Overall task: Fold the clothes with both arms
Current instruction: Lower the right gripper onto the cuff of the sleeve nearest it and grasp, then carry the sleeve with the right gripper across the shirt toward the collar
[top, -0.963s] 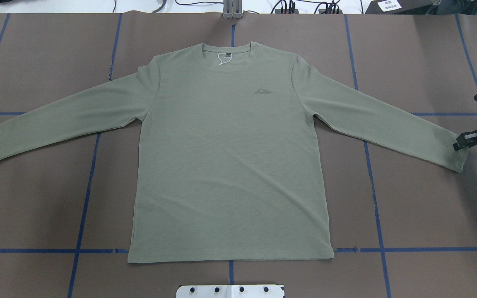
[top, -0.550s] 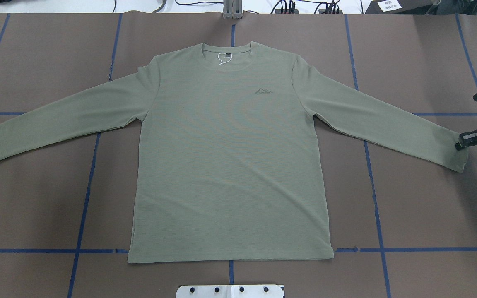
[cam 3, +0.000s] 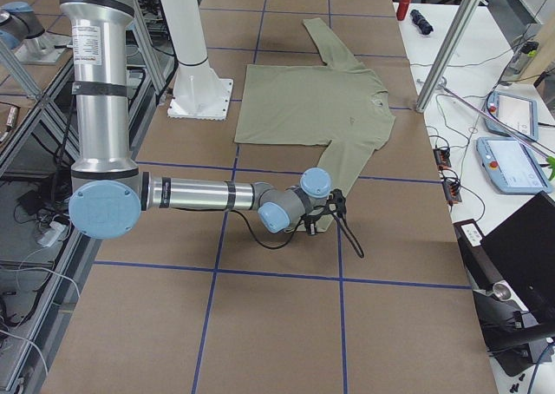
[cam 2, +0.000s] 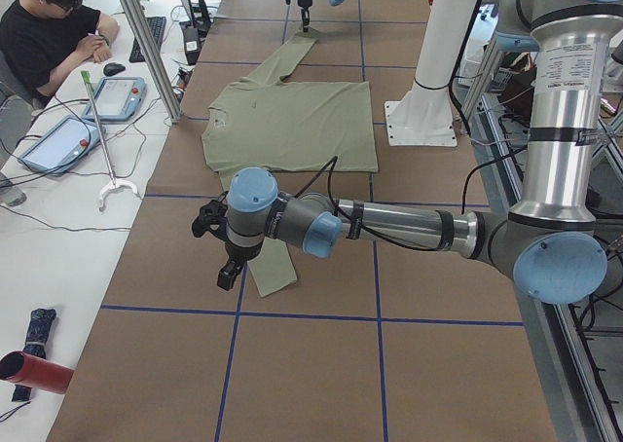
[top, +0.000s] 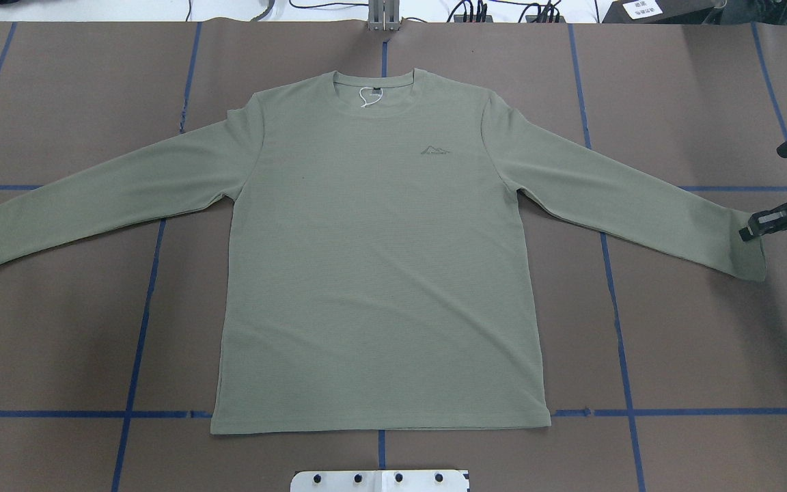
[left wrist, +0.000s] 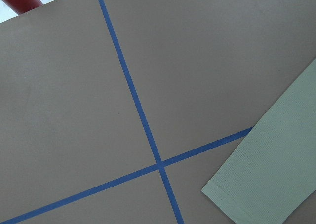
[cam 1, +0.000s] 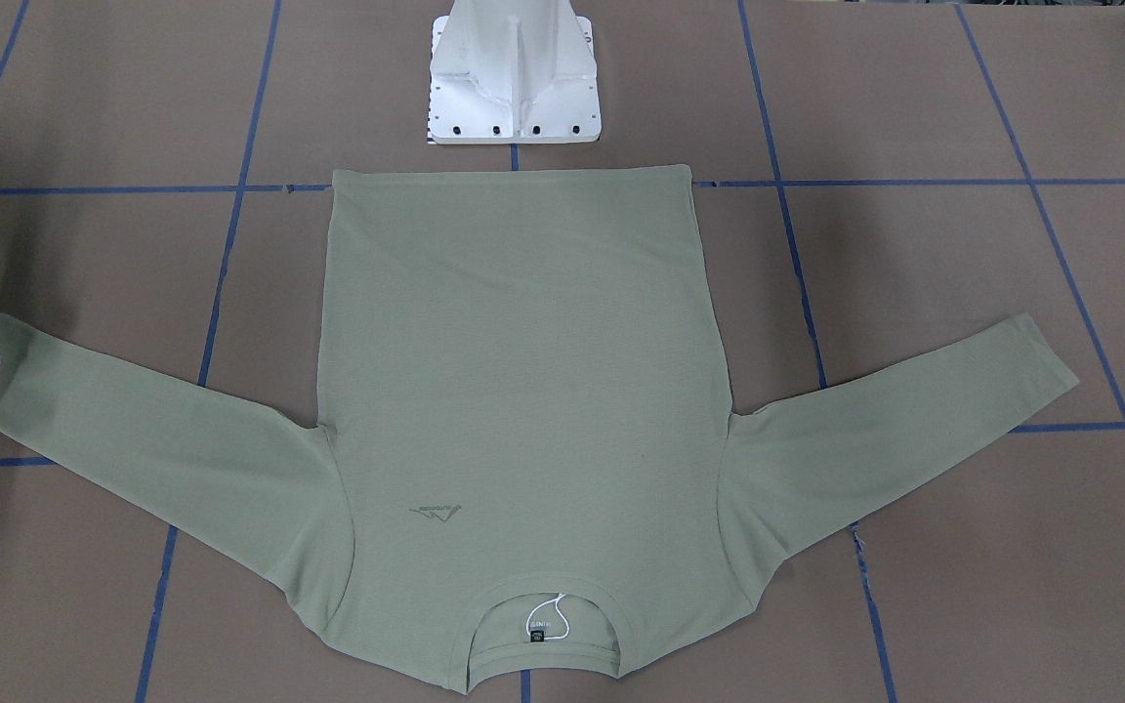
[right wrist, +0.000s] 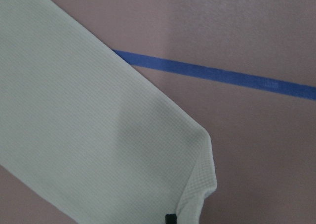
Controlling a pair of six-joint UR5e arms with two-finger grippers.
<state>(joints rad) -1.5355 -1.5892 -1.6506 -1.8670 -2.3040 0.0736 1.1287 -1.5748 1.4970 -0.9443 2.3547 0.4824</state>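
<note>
1. Plainly, the sage-green shirt (top: 380, 273) lies flat and face up in the middle of the desk (top: 59, 328). Its collar is on the far side from the robot and its hem is just short of the white pedestal (cam 1: 514, 88).
2. Both sleeves are spread wide and slant back toward the robot's side. The chest logo (top: 436, 150) faces up, a white string tag (top: 368, 98) lies in the neck opening, and a black neck label (cam 1: 537, 636) sits inside the collar.
3. The right arm (cam 3: 191, 194) reaches low over the desk to the right cuff (top: 742, 253).
4. The right fingers (top: 761, 225) are closed and pinch the cuff. Both tips are at the cuff's outer edge.
5. In the right wrist view the cuff corner puckers a little and a black fingertip shows at the bottom edge, on the cloth. A blue tape line (right wrist: 222, 76) runs just past the sleeve.
6. The left arm (cam 2: 409, 228) stretches out well above the desk. The left fingers (cam 2: 226, 272) point down beside the left cuff (cam 2: 273, 275), apart from the cloth.
7. I cannot tell whether the left fingers are spread or closed.
8. The left wrist view shows only that cuff at lower right, near a crossing of tape lines (left wrist: 159, 165).
</note>
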